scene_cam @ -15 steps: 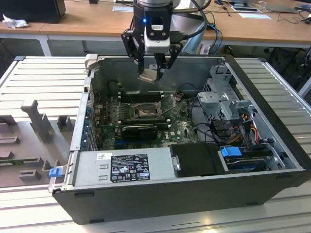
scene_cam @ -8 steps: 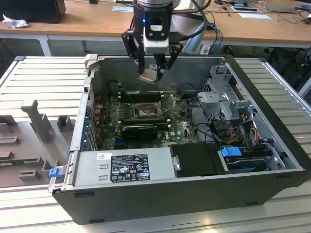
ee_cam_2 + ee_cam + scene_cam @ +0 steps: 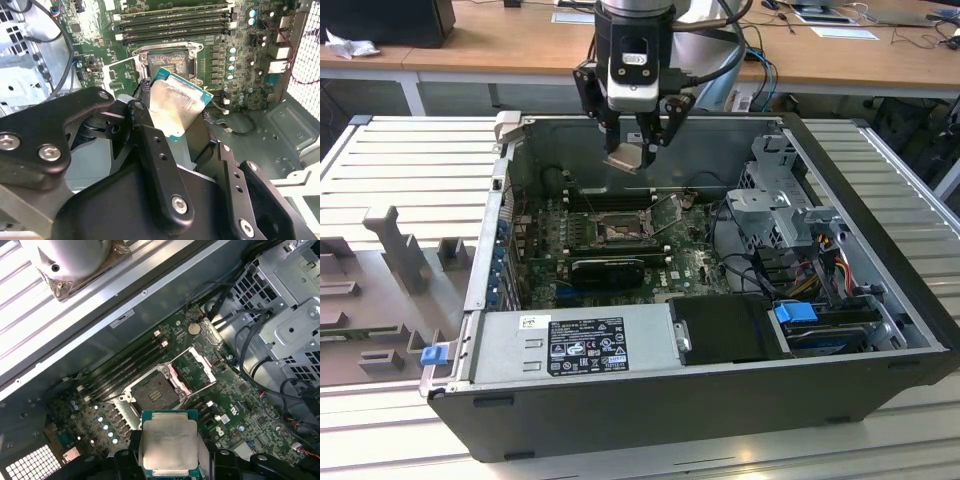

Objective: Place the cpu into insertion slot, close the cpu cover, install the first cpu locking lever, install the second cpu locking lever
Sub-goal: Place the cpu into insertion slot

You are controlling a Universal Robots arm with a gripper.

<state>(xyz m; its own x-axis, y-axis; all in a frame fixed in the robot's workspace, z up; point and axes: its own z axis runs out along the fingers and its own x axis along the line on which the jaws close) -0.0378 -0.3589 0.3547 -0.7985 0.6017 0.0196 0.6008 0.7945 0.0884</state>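
Gripping the cpu [image 3: 168, 447] with the tool [image 3: 638, 142], shut tight on two opposite edges (probably to keep off the contact side underneath, with the metal top left facing up). Holding it high, about level with the rim of the open computer case [image 3: 720, 400] and well apart from the motherboard [image 3: 692, 262] below. Looks a bit tilted in the exterior view, not dead flat.

Looking down at a bare insertion slot [image 3: 154, 394]: brownish contacts exposed, nothing seated in it. Seeing the cpu cover [image 3: 203, 360] flipped up and back to one side of the slot, presumably to leave a clear way down. Can't call it lined up: in the first wrist view, sitting near the slot rather than over it. Worth noting the memory slots [image 3: 127, 365] just beside the slot, so not much room for drifting.
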